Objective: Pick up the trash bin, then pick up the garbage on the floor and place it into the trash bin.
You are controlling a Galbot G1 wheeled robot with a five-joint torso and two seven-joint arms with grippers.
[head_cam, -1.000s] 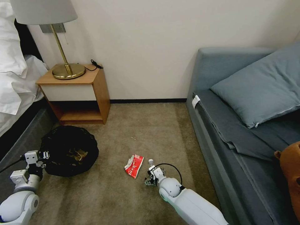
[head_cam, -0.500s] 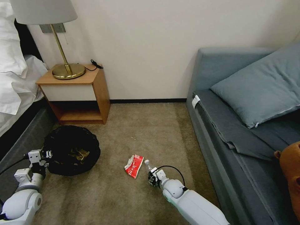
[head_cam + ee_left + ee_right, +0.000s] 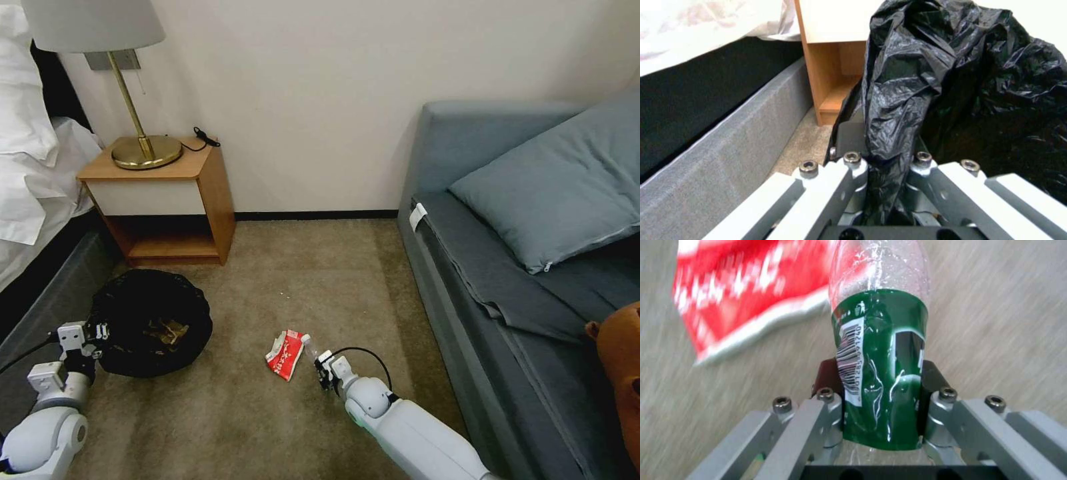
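Your right gripper (image 3: 882, 396) is pinched on the clear bottle (image 3: 880, 350) at its green label, low over the carpet (image 3: 300, 280), just beside the red-and-white packet (image 3: 285, 353). Lift straight, keep squeeze light; thin smooth plastic likely dents or slips. Left gripper (image 3: 885, 160) is clamped on crinkly glossy black liner at the trash bin (image 3: 150, 320) rim, left of the packet, near the wooden nightstand (image 3: 163, 200). Keep the bin level.
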